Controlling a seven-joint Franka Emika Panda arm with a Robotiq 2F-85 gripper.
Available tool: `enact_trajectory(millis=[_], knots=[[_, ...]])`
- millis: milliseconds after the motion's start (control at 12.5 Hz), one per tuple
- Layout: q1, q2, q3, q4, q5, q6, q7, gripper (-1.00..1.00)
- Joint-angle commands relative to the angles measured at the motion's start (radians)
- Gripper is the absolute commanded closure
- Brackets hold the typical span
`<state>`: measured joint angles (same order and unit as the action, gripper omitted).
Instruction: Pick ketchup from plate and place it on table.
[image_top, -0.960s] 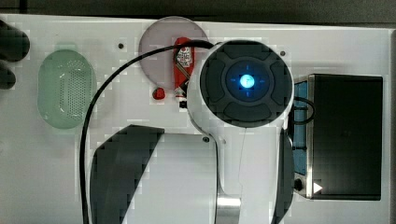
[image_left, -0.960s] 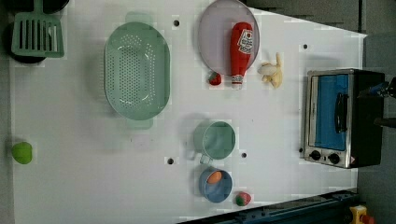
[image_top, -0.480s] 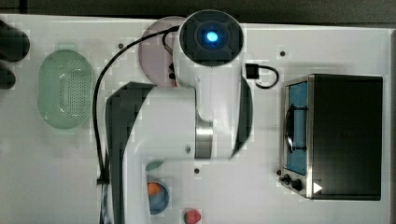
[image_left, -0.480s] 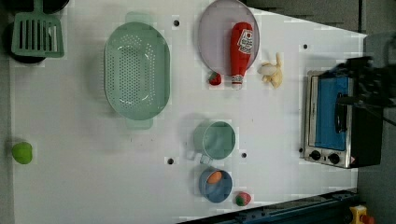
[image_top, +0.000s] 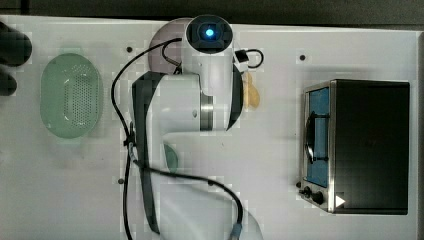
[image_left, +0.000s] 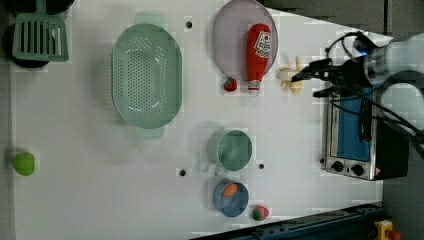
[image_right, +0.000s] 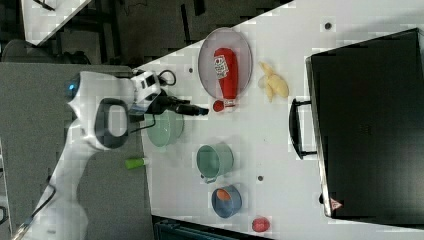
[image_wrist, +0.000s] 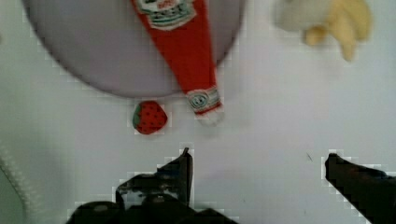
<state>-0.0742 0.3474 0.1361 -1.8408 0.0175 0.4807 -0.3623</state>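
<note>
The ketchup, a slim red bottle with a white cap, lies on the lilac-grey plate with its cap end over the rim. The wrist view has the ketchup and the plate ahead of my gripper, which is open with bare table between its dark fingers. In the left view the gripper hangs just right of the banana, apart from the bottle. The right view has the gripper pointing toward the ketchup. My arm hides the bottle in the top view; a plate edge shows.
A small strawberry piece lies beside the bottle's cap and a banana to the left view's right. A green basket, a green mug, a blue bowl and a toaster oven share the white table.
My arm has swung from over the oven side toward the plate. In the top view it now covers the ketchup; in the left view the gripper has come in beside the banana.
</note>
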Motion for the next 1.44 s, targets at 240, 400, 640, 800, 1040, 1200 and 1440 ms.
enact_trajectory(millis=[240, 400, 640, 800, 1040, 1200, 1440], knots=[[0.015, 0.106, -0.011, 0.05, -0.061, 0.13, -0.23, -1.0], [0.028, 0.177, -0.011, 0.079, -0.085, 0.181, -0.233, -1.0], [0.045, 0.279, -0.011, 0.133, -0.104, 0.274, -0.239, -1.0], [0.054, 0.34, -0.012, 0.17, -0.105, 0.324, -0.239, -1.0], [0.059, 0.408, -0.02, 0.215, -0.125, 0.36, -0.239, -1.0], [0.06, 0.445, -0.024, 0.234, -0.156, 0.391, -0.239, -1.0], [0.065, 0.485, -0.025, 0.241, -0.161, 0.469, -0.239, -0.92]])
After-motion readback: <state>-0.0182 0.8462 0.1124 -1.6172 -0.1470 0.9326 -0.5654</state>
